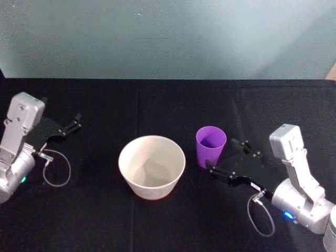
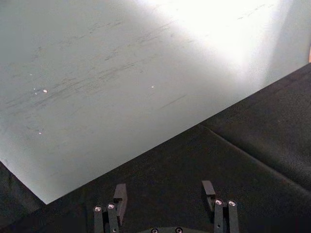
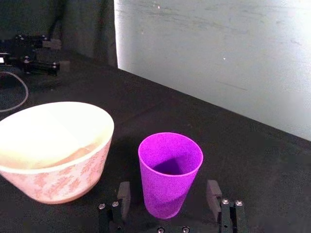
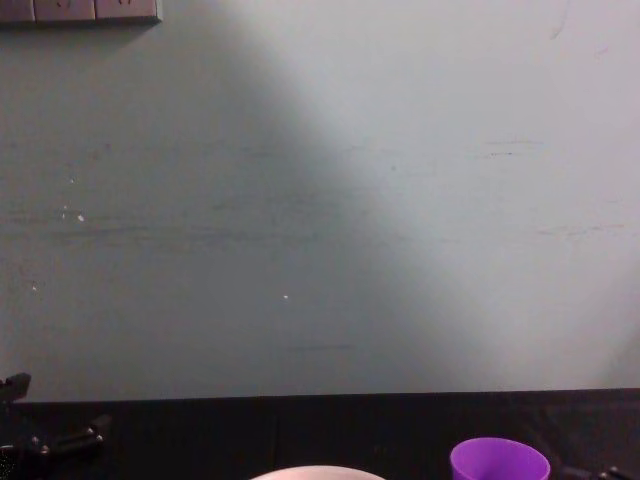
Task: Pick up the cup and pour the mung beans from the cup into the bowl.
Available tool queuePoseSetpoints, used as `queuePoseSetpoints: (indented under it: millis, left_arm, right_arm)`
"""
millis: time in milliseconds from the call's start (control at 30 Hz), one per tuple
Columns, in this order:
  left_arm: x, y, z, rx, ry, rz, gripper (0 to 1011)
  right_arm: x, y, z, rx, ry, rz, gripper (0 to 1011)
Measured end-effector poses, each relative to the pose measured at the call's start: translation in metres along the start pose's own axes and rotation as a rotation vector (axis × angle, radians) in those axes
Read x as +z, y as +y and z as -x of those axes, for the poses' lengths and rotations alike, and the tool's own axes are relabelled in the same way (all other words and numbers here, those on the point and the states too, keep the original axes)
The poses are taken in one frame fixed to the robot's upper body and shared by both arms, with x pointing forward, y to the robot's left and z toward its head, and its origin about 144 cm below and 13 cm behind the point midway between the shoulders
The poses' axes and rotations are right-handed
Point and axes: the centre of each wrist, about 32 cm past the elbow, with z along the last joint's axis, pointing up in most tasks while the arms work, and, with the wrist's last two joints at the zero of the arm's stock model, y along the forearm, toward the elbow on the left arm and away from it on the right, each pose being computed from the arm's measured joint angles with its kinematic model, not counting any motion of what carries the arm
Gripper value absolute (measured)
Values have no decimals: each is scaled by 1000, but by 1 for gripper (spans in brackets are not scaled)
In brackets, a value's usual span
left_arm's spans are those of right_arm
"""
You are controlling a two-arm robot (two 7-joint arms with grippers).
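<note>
Cup [image 1: 211, 145], bright purple and upright, stands on the black table [image 1: 157, 100] just to the right of the bowl [image 1: 126, 152], close but not touching it. I see the right tool [image 1: 221, 154] low at the cup, its fingers [image 3: 212, 190] spread wide with the cup between them and a gap on each side, so nothing is gripped. The pale bowl sits near the table's middle. The left tool [image 1: 72, 126] rests well apart at the table's left side, its fingers spread too and holding nothing.
</note>
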Motion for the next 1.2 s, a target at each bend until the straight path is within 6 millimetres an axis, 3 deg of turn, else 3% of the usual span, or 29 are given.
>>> queuePoseSetpoints:
  millis: [1200]
  left_arm:
    - [0,0,0,0,0,0,1000]
  right_arm:
    - [-14,42,2,9,127,-54,1003]
